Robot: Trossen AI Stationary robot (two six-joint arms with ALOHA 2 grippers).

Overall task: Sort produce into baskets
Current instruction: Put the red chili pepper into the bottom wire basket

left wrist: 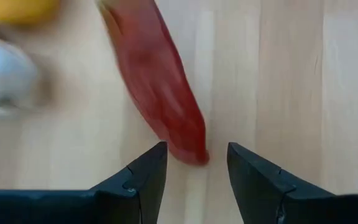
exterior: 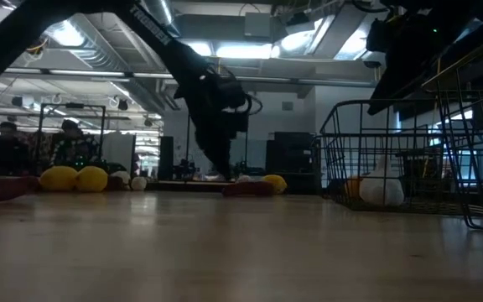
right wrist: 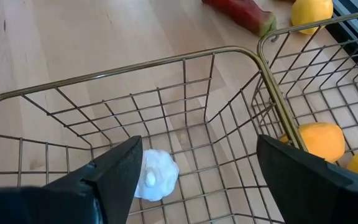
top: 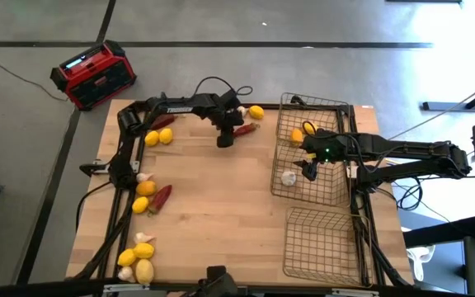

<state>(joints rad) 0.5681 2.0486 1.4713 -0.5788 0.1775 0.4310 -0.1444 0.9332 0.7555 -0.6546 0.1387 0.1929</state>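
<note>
Near table edge: lemons (top: 138, 257) and garlic bulb (top: 125, 271) clustered at left corner; empty basket (top: 323, 241) at right. Mid table: chili pepper (top: 162, 195) beside orange and lemon on left. Right tool (top: 309, 169) above middle basket (top: 312, 161), fingers (right wrist: 114, 171) apart, nothing held; white garlic (right wrist: 154, 175) on mesh floor below. Far side: left tool (top: 225, 141) low over table (top: 221, 206), fingers (left wrist: 145, 174) apart, tip of red chili (left wrist: 157, 87) just ahead of gap, not clamped. Far basket (top: 334, 110) holds orange and lemon.
</note>
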